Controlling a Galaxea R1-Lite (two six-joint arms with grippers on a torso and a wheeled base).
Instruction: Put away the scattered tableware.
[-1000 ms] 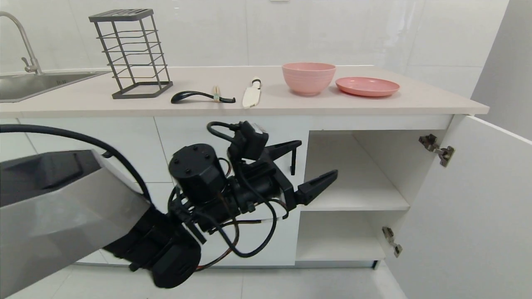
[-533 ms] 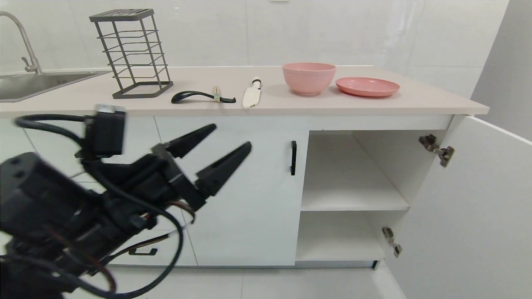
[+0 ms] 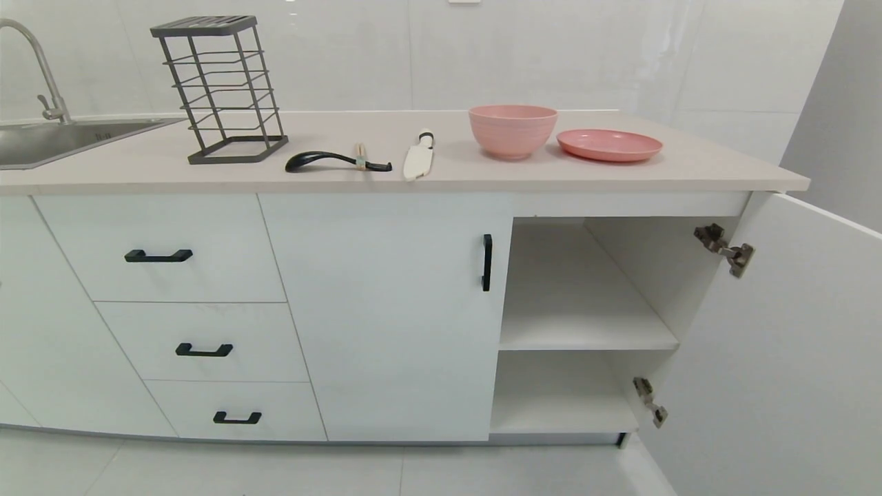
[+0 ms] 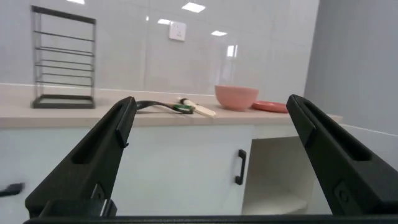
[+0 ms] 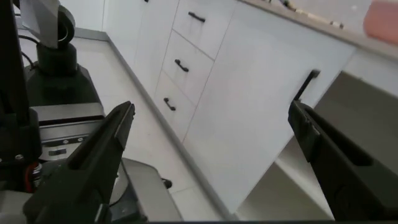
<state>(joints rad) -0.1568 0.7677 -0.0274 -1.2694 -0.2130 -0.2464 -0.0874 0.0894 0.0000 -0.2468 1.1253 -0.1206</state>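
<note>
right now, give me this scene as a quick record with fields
on counter: rack, spoon, knife, bowl, plate
plate: beside bowl, nearest the right end
cabinet: door swung open, two shelves showing
drawers: shut
left gripper: open, holding nothing, facing the counter
right gripper: open, holding nothing, facing the drawers
put away: nothing yet

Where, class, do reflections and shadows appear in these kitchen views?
Left wrist view: ceiling lights reflect as bright patches on the wall tiles. Head view: the pink bowl and pink plate cast soft shadows on the countertop.
</note>
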